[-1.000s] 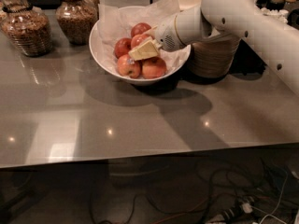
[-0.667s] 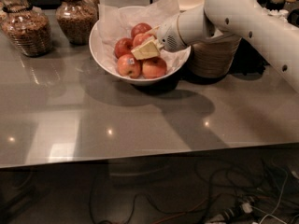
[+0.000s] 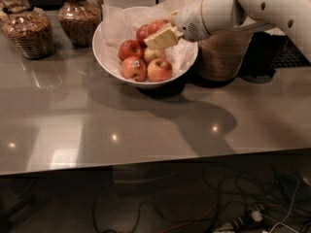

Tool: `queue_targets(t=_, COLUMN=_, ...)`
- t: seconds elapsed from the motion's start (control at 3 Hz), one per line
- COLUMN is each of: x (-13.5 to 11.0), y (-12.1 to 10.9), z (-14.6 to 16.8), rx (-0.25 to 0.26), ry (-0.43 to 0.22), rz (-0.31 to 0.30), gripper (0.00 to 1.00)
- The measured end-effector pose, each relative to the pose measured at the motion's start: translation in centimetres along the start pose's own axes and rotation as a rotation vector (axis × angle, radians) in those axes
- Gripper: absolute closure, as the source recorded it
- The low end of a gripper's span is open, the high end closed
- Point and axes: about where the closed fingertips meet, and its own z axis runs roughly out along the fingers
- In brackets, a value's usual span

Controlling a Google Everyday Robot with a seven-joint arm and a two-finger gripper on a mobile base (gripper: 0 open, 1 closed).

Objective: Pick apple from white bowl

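Grain jars (image 3: 30, 33) stand at the left; the apple (image 3: 154, 25) is lifted above the others in the white bowl (image 3: 109, 57); the gripper (image 3: 160, 33), now higher and further right than before, holds it; grey table (image 3: 146, 130); cables (image 3: 233, 217) beneath.

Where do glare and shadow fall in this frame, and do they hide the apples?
Camera view: small light reflections dot the grey table; the arm casts a broad shadow on it in front of the white bowl. Camera view: the gripper, above the bowl, leaves the apples lit and readable; below the table edge is dark.
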Motion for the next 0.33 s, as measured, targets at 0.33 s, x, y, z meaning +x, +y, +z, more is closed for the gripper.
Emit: queue_targets(t=0.33, x=-0.11, y=1.98, z=-3.67, rx=-0.055, ry=-0.026, rz=0.029, gripper=1.0)
